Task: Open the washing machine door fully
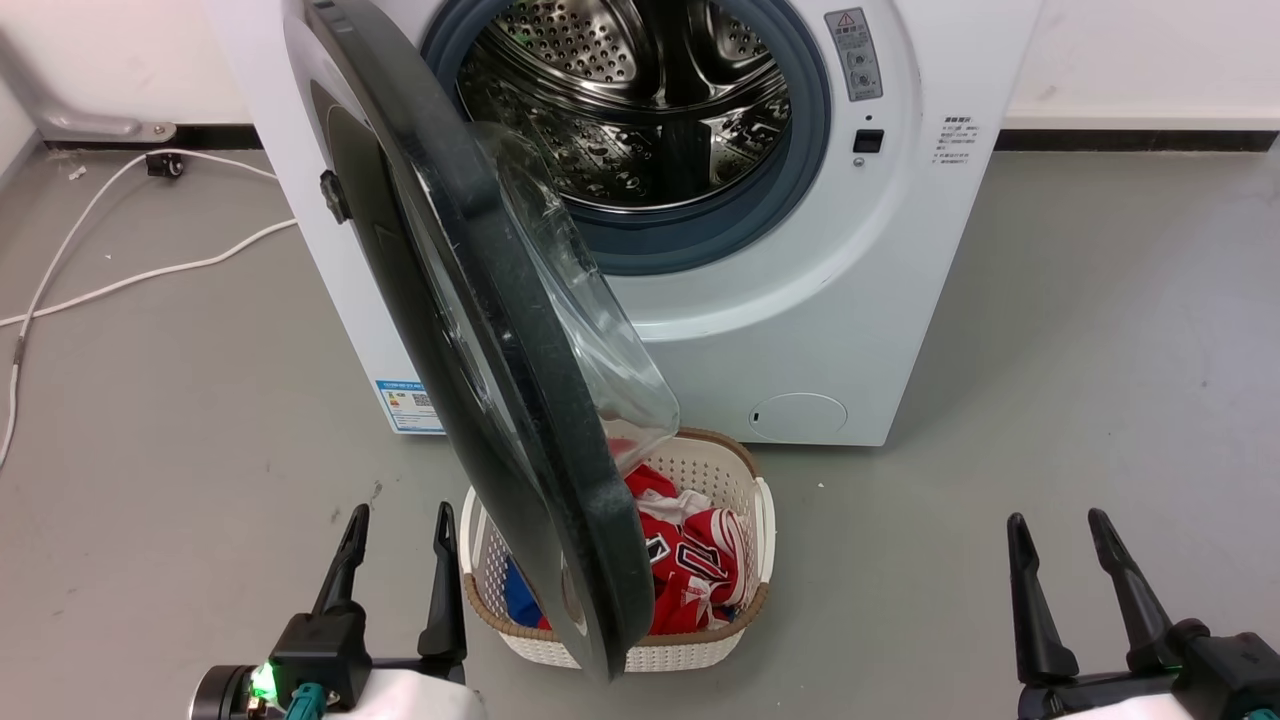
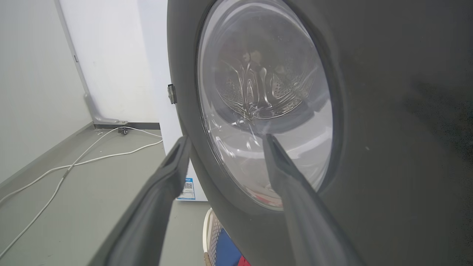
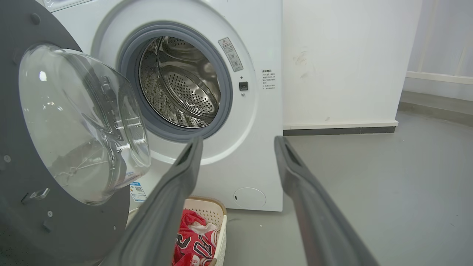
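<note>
The washing machine door (image 1: 480,330) is swung out from the white washing machine (image 1: 850,300). Its edge points at the robot and its glass bowl faces the shiny drum (image 1: 640,100). The door's bottom hangs over a laundry basket (image 1: 762,520) with red clothes in it. The left gripper (image 1: 400,510) is low down, just left of the door's bottom edge, fingers spread apart and holding nothing. The right gripper (image 1: 1057,518) is far off to the right of the door, also spread apart and empty.
</note>
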You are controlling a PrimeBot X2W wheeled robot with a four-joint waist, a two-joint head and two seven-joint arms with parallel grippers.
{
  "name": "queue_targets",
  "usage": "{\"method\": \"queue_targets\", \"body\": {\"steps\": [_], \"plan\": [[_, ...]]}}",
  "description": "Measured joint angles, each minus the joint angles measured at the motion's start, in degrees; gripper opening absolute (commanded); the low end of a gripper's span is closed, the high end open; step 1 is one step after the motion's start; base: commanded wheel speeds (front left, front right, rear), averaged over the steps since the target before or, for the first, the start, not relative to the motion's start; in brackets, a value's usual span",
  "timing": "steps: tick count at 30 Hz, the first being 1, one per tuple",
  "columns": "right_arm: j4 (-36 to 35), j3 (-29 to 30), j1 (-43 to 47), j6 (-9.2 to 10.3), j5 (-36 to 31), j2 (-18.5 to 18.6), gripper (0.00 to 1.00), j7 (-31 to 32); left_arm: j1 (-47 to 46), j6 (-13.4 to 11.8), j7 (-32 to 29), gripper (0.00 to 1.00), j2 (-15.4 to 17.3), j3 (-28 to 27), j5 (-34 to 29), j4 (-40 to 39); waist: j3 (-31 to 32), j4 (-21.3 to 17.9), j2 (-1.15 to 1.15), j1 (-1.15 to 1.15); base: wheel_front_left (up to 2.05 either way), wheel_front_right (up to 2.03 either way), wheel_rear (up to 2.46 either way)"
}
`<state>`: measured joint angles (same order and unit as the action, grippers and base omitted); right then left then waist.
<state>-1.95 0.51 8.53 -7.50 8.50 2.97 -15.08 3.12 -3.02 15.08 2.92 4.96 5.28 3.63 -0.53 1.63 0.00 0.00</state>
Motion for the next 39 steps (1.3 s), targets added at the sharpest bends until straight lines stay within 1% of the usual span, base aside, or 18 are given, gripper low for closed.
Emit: {"method": "queue_targets", "body": {"steps": [4, 11, 12, 13, 18, 23, 27, 32, 39], "plan": [[0.43, 0.07, 0.04, 0.0, 0.54, -0.01, 1.0, 0.0, 0.18, -0.03, 0.0, 1.0, 0.0, -0.04, -0.09, -0.15, 0.15, 0.1, 0.0, 0.0, 0.0, 0.0, 0.0], [1.02, -0.08, 0.23, 0.0, 0.53, -0.01, 1.0, 0.0, 0.24, -1.03, 0.0, 1.0, 0.0, -0.22, -0.74, -0.6, 0.55, 0.17, 0.0, 0.0, 0.0, 0.0, 0.0], [1.05, -0.18, 0.23, 0.0, 0.53, -0.01, 1.0, -0.01, 0.24, -1.04, 0.0, 0.45, 0.0, -0.31, -1.02, -1.09, 0.6, 0.16, 0.0, 0.0, 0.0, 0.0, 0.0], [1.08, -0.29, 0.23, 0.0, 0.53, -0.01, 1.0, 0.0, 0.24, -1.02, 0.0, 0.0, 0.0, -0.44, -1.12, -1.47, 0.64, 0.13, 0.0, 0.0, 0.0, 0.0, 0.0], [0.79, -0.66, 0.21, -0.01, 0.51, -0.01, 1.0, 0.0, -0.32, -1.71, 0.0, 0.0, 0.03, -4.02, -1.65, -5.5, 0.74, 0.11, 0.0, 0.0, 0.0, 0.0, 0.0], [0.31, -0.73, 0.21, 0.0, 0.38, -0.01, 1.0, -0.01, -3.11, -1.18, 0.0, 0.0, 0.66, -5.88, -3.19, -11.68, 0.66, 0.14, 0.0, 0.0, 0.0, 0.0, 0.0], [-0.37, -0.87, 0.19, 0.0, 0.4, -0.01, 1.0, -0.01, -6.16, -0.45, 0.0, 0.0, 0.96, -5.94, -3.99, -17.15, 0.45, 0.07, 0.0, 0.0, 0.0, 0.0, 0.0], [-0.52, -1.14, 0.16, 0.0, 0.37, -0.01, 1.0, -0.01, -10.2, 0.69, 0.01, 0.0, 0.96, -2.9, -5.43, -23.6, 0.15, -0.25, 0.0, 0.0, 0.0, 0.0, 0.0], [-0.48, -1.82, -0.07, 0.0, 0.53, -0.01, 1.0, -0.01, -14.85, 2.99, 0.04, 0.0, 0.68, 5.57, -6.76, -29.99, -0.23, -0.7, 0.0, 0.0, 0.0, 0.0, 0.0]]}}
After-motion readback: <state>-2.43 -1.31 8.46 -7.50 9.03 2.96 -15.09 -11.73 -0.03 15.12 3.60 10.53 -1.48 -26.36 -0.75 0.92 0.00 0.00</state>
